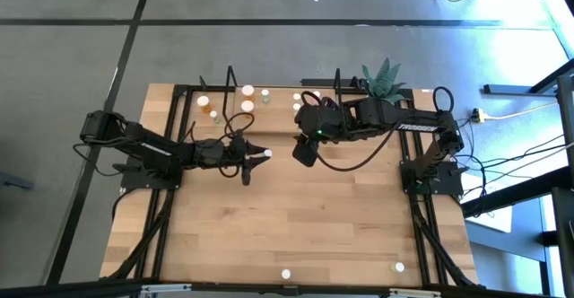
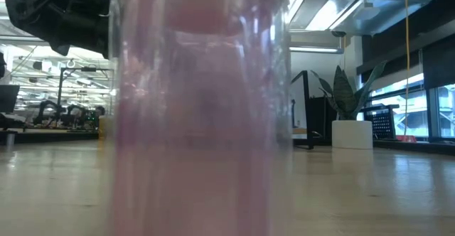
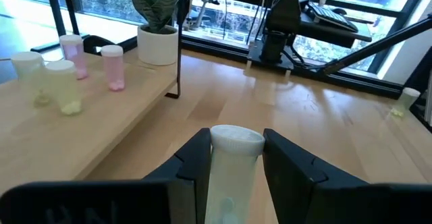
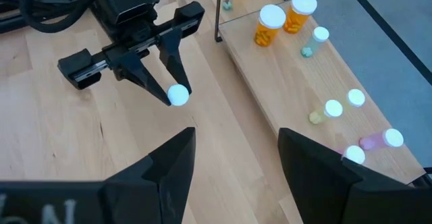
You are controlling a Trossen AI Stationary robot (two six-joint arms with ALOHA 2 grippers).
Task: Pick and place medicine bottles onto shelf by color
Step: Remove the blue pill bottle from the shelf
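My left gripper (image 1: 254,154) is over the table's middle, shut on a whitish medicine bottle (image 3: 231,173) with a white cap (image 4: 177,94). My right gripper (image 4: 236,140) hangs open just right of it, higher up, with nothing between its fingers. The shelf (image 4: 283,69), a light wooden board with black metal loops, runs along the far edge. On it stand orange bottles (image 4: 270,23), a green one (image 4: 312,43), whitish ones (image 3: 64,86) and pink ones (image 3: 113,67). One pink bottle (image 2: 199,108) stands right in front of the low camera. My left gripper pinches the bottle's body just below the cap (image 3: 233,158) between its two fingers (image 3: 196,160). The fingers come in about level from the table's left. The bottle hangs with its cap up. Its bottom is clear of the table.
A plant in a white pot (image 3: 158,43) stands at the shelf's right end. Two loose bottles (image 1: 286,274) (image 1: 399,267) stand near the table's front edge, with bare wood between them and the arms. A black frame (image 1: 170,181) borders the table.
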